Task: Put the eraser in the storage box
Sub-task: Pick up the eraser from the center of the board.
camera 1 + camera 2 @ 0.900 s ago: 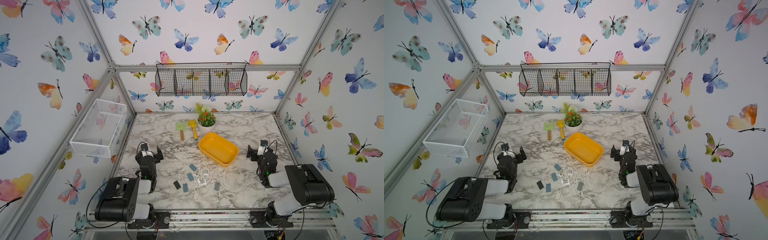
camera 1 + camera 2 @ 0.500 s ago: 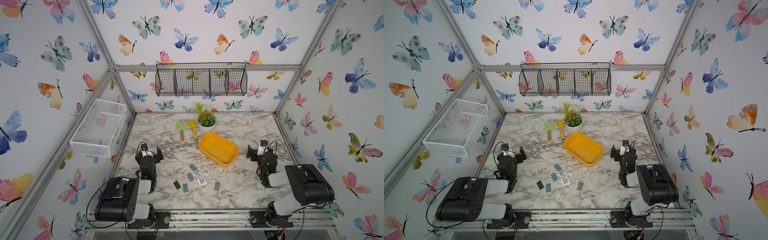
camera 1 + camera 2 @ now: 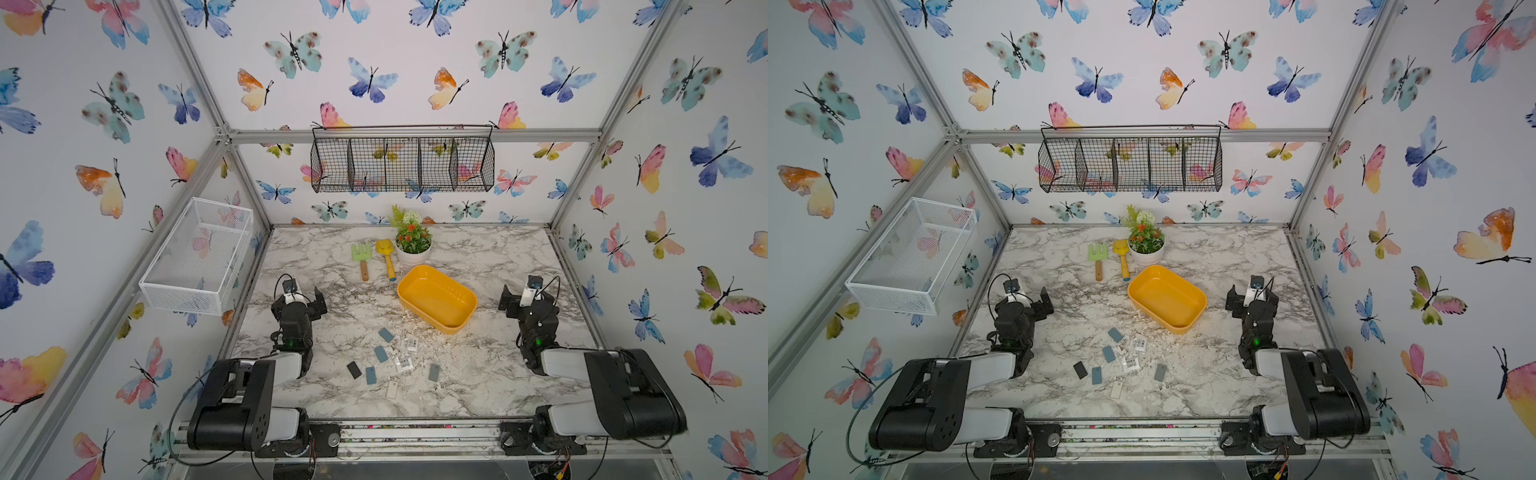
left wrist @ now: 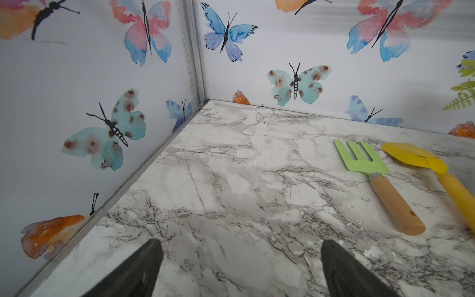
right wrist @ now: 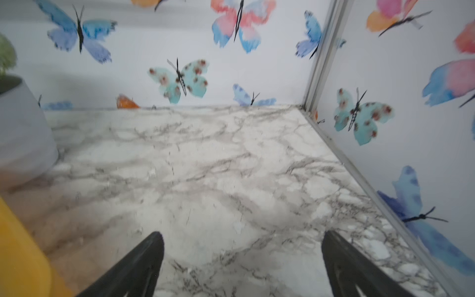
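Note:
Several small flat erasers lie scattered on the marble table in both top views: blue-grey ones (image 3: 381,354) (image 3: 1108,353), a black one (image 3: 354,370) and white wrapped ones (image 3: 411,344). The storage box (image 3: 436,297) (image 3: 1167,297), a shallow yellow tub, stands empty just behind them; its yellow wall shows at the edge of the right wrist view (image 5: 20,252). My left gripper (image 3: 300,297) (image 4: 237,246) is open over bare table at the left, apart from the erasers. At the right, beside the box, my right gripper (image 3: 528,297) (image 5: 241,240) is open and holds nothing.
A green toy rake (image 3: 361,255) (image 4: 365,159), a yellow toy shovel (image 3: 386,255) and a potted plant (image 3: 412,245) stand behind the box. A white mesh basket (image 3: 199,253) hangs on the left wall, a black wire basket (image 3: 401,162) on the back wall. White crumbs litter the table around the erasers.

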Available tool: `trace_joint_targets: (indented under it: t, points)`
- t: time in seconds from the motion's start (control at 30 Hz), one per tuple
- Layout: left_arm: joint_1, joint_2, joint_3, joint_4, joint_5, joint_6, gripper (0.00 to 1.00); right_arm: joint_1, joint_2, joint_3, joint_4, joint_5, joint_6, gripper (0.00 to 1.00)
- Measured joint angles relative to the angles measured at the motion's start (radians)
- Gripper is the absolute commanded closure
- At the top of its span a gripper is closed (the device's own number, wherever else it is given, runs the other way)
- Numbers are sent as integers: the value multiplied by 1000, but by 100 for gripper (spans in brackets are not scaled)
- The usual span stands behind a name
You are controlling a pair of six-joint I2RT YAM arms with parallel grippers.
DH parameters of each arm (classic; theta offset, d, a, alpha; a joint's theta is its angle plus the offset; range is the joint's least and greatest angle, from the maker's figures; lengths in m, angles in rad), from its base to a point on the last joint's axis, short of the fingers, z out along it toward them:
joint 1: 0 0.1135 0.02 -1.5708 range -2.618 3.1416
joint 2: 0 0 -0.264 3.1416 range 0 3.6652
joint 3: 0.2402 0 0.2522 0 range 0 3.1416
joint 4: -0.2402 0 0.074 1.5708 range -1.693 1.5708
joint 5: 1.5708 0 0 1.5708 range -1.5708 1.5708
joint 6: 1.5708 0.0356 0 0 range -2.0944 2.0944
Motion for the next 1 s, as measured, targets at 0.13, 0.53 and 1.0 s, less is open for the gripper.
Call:
trace_joint_targets:
  t: [0.13,0.53,1.0]
  points:
    - [4,-160,142,-172,6,-77,2,65,-125,265,-220,-6,92,2]
    - [42,-198,456,-510,141,-324,2,301,-29,569,-543,-552,310,2]
    - [84,-185,412,-561,476,-326,2,709,281,887,-1330,-369,394,6]
